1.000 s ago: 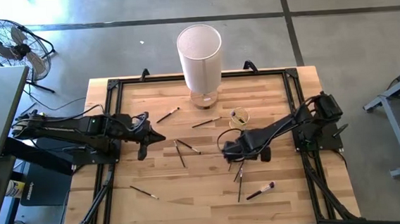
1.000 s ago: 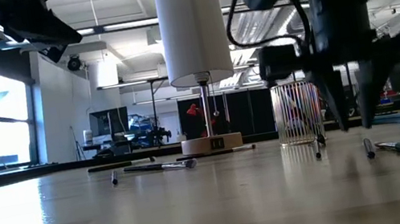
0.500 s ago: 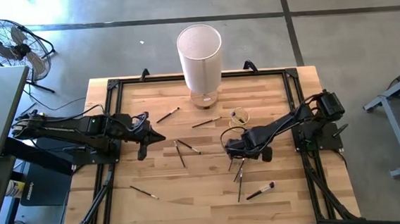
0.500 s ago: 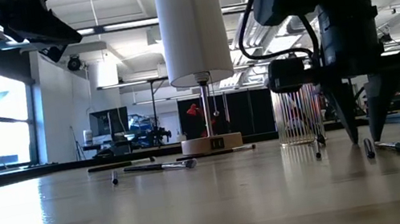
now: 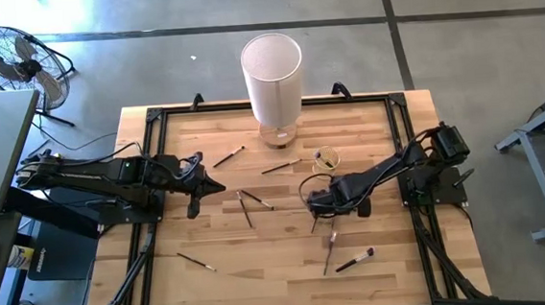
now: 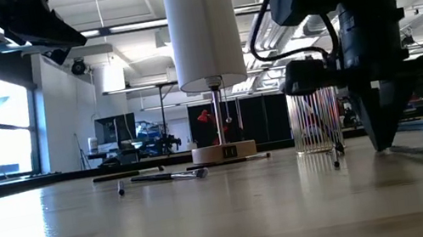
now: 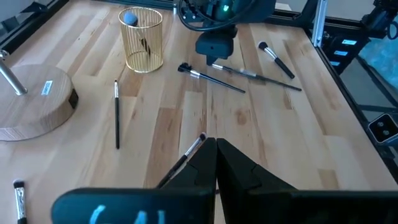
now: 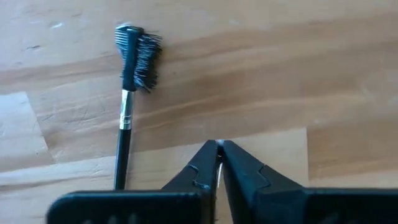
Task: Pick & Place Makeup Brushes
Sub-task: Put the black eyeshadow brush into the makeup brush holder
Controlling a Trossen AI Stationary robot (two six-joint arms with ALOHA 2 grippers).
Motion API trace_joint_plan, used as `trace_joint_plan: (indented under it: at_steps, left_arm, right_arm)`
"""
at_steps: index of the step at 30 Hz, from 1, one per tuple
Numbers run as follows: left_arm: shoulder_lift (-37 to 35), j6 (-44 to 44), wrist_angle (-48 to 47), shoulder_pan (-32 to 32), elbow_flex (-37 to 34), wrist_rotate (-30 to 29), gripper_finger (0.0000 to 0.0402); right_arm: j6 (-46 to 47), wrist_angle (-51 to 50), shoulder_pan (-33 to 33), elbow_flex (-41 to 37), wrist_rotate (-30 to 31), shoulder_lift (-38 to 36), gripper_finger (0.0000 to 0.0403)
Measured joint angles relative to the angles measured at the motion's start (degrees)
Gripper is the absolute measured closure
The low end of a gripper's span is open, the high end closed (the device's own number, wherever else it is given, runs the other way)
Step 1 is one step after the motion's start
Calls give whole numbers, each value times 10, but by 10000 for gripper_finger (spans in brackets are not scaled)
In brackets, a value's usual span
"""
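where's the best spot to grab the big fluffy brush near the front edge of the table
Grip the fluffy brush mid-handle, coming straight down with fingers across the shaft. It lies flat and clear of its neighbours; the soft tuft at its outer end would likely give no firm hold.

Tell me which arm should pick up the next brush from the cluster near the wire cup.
The right arm, probably. Its right gripper is already down among the makeup brushes beside the wire cup, while the left gripper hangs raised at the table's left side, farther from that cluster.
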Motion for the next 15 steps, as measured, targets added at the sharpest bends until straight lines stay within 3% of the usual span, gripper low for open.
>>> trace_joint_plan:
  at_steps: [9,15]
  left_arm:
    - [0,7,0,0,0,0,401]
    - [0,7,0,0,0,0,401]
  right_arm:
    - [-206,44,17,-2,37,1,402]
    - [-207,68,45,-2,95,3,403]
